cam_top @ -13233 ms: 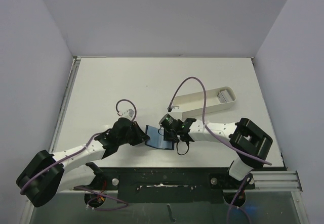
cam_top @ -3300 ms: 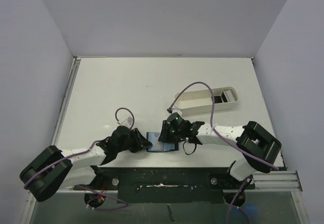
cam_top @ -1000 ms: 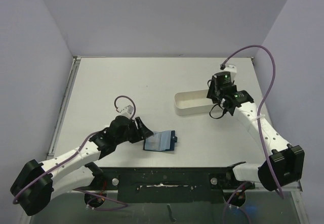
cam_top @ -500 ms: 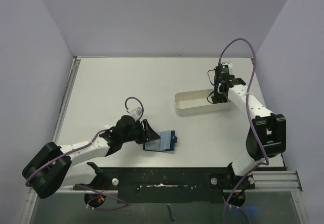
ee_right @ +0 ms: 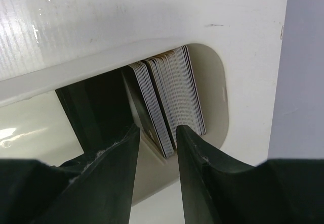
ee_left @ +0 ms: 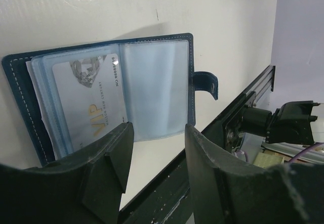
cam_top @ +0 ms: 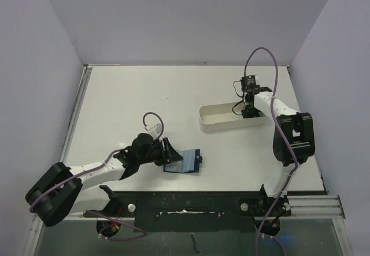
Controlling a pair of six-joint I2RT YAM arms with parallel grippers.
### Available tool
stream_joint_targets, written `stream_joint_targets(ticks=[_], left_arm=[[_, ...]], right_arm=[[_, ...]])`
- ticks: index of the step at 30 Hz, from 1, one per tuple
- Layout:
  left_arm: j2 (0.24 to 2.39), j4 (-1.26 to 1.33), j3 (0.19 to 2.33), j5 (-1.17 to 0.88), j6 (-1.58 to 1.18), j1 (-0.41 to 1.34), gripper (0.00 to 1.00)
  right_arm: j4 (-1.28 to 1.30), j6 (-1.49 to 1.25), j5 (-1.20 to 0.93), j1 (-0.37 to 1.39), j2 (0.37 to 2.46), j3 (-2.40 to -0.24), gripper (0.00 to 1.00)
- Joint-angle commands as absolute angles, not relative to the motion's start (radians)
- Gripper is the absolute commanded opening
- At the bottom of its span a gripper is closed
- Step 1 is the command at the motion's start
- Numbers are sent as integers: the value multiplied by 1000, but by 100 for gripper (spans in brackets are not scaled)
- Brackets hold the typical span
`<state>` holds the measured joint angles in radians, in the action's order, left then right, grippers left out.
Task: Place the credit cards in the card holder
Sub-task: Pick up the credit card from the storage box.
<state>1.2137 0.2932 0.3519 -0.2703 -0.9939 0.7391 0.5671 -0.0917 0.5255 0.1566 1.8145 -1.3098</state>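
Observation:
The card holder (cam_top: 185, 161) (ee_left: 152, 87), a navy wallet, lies open near the table's front edge. One pale card (ee_left: 88, 102) sits in its clear left sleeve and its snap tab (ee_left: 206, 84) sticks out to the right. My left gripper (cam_top: 167, 151) (ee_left: 158, 133) is open at the wallet's left side, one finger over the left page's lower corner, nothing between the jaws. The credit cards (ee_right: 174, 90) stand on edge in a stack at the right end of the white tray (cam_top: 219, 120) (ee_right: 76, 67). My right gripper (cam_top: 248, 110) (ee_right: 158, 133) hangs open there, jaws on either side of the front few cards.
A black rail (cam_top: 191, 201) (ee_left: 243, 128) runs along the table's near edge just past the wallet. Pale walls close in the left, back and right. Purple cables (cam_top: 260, 54) loop above both arms. The right arm's elbow (cam_top: 292, 132) stands right of the tray.
My right gripper has moved to the tray's right end and its jaws have widened a little. The left gripper moved up against the wallet's left side, jaws opening, then held still.

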Motion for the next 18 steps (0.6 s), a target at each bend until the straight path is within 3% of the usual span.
stream_joint_targets(ticks=[1,18], left_arm=[[1187,342,360,-275,-991,742,43],[1148,330,346,-259,-1003,742,43]], right_arm=[[517,-54,579,149,1832,-1362,36],[490,-23,675,146,1867,-1353,26]])
